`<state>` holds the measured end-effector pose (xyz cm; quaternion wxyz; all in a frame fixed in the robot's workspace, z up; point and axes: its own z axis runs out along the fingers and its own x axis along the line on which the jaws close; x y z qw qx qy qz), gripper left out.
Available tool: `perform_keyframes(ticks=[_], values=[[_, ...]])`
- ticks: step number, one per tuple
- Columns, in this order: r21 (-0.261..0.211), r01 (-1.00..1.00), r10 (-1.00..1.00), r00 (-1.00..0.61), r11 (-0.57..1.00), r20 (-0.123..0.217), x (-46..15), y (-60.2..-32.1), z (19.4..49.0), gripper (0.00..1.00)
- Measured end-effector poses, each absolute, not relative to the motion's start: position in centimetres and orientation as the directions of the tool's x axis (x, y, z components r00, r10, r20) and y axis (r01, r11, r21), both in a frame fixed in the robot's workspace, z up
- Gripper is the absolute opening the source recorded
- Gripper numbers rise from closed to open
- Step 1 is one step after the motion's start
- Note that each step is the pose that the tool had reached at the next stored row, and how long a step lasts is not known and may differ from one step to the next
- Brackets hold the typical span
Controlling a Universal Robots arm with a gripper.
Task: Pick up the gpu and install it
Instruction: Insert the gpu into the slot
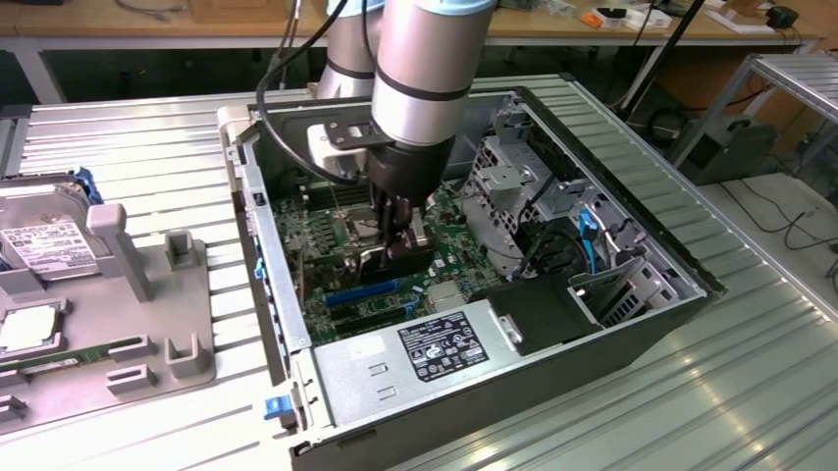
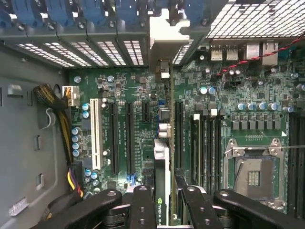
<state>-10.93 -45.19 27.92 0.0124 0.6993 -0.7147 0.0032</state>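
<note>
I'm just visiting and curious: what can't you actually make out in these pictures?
- Exterior view: the gpu is mostly hidden by the gripper and arm.
- Wrist view: the gpu shows edge-on, so its face is unseen; its near end is covered by the fingers.
- Whether it sits fully in the slot: cannot tell.

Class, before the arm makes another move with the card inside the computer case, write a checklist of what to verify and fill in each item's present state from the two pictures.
1. The hand grips the gpu edge-on between its fingers: ok.
2. The gpu is inside the open computer case, above the motherboard: ok.
3. The card's metal bracket points toward the case's rear slot openings: ok.
4. The card edge lines up with a long black expansion slot: cannot tell.
5. The card is fully seated in the slot: cannot tell.
6. The cable bundle at the case wall lies apart from the card: ok.
</note>
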Motion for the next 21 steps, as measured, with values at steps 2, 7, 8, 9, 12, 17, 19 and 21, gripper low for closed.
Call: perform_keyframes(ticks=[2,7,8,9,12,17,19,21], values=[[0.012,-1.000,-0.999,-0.026,0.026,0.026,-11.6,-45.2,27.8,0.27],[0.012,-1.000,-0.999,-0.026,0.027,0.026,-12.2,-45.2,27.8,0.27],[0.012,-1.000,-0.999,-0.026,0.027,0.026,-12.2,-45.2,27.8,0.27],[0.012,-1.000,-0.999,-0.026,0.027,0.026,-12.2,-45.2,27.8,0.27],[0.012,-1.000,-0.999,-0.026,0.027,0.026,-12.2,-45.2,27.8,0.27],[0.012,-1.000,-0.999,-0.027,0.027,0.026,-12.2,-45.2,27.8,0.27],[0.012,-1.000,-0.999,-0.027,0.027,0.026,-12.2,-45.2,27.7,0.27],[0.012,-1.000,-0.999,-0.026,0.027,0.026,-12.2,-45.2,27.5,0.27]])
